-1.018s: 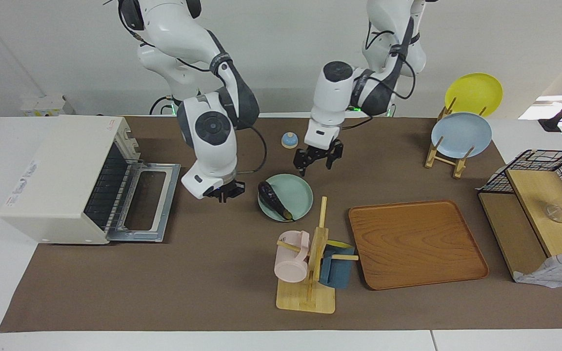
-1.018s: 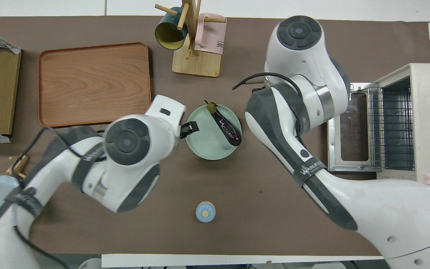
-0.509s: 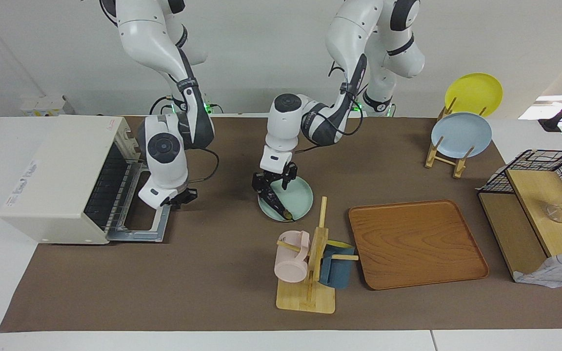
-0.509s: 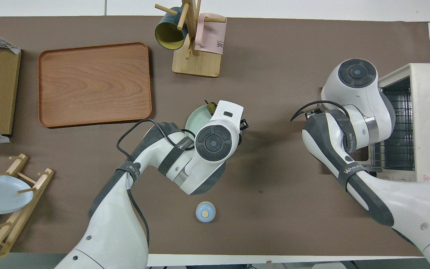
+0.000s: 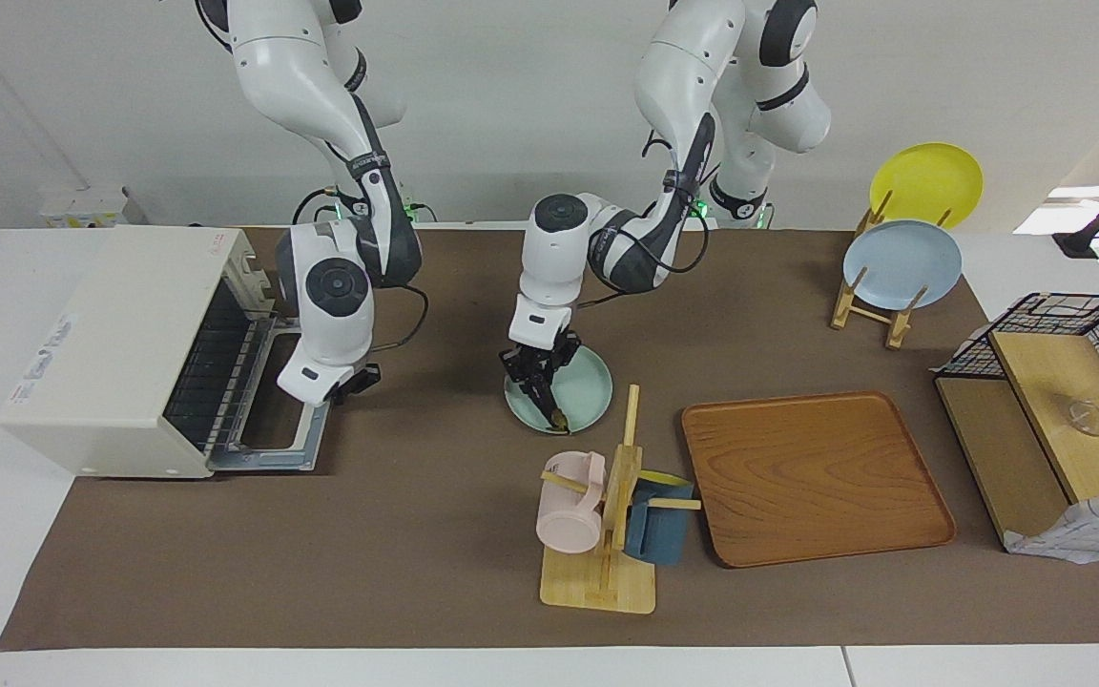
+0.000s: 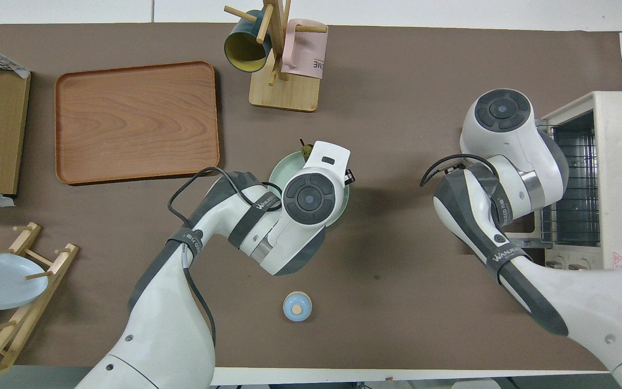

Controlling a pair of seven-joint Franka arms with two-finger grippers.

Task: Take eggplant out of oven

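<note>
**Eggplant already out of the oven, left hand on it at the plate**

Left hand [image 5: 538, 374] has dropped from above the table onto the mint-green plate [image 5: 583, 386] within the last second, and its fingers now straddle the eggplant [image 5: 546, 405], apparently pinching the end nearer the robots, though whether they are fully clamped is hard to judge. Right hand [image 5: 351, 384] has swung away from beside the plate to the oven [image 5: 115, 348], and hangs over the lowered door [image 5: 287, 420]; I cannot tell whether its fingers are apart or together.

Since the eggplant lies on the plate, well apart from the oven, the removal itself looks done, and the left arm seems to be re-gripping or shifting it.

From the facing view the hand's contact with the eggplant and its yellowish stem tip can be read. From overhead the left wrist covers nearly all of that, leaving only the stem tip [image 6: 306, 149], but the wire rack [image 6: 573, 183] shows bare there.
</note>
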